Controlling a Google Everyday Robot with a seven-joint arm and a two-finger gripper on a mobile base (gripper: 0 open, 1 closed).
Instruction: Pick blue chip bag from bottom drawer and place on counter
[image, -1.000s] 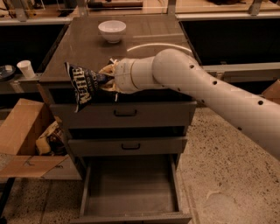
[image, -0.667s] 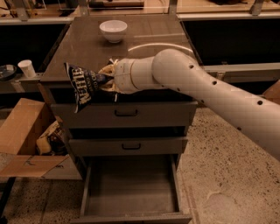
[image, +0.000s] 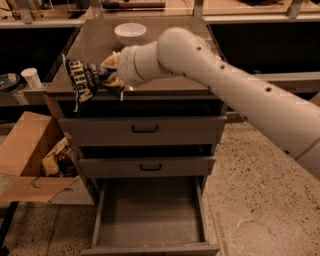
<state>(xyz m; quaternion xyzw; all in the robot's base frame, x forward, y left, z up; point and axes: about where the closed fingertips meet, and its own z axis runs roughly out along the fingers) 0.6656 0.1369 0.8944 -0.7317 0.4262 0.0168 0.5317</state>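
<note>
My gripper is shut on the blue chip bag, a crumpled dark blue foil bag with white lettering. It holds the bag at the front left edge of the counter, about level with the top. The bag hangs partly over the counter's left front corner. The bottom drawer is pulled open below, and its flat grey floor is bare. My white arm reaches in from the right across the counter.
A white bowl stands at the back of the counter. Two shut grey drawers with black handles sit above the open one. An open cardboard box with tan wrappers stands on the floor at the left. A white cup sits on the left bench.
My gripper has lifted the bag slightly higher, from in front of the top drawer's edge to counter level.
</note>
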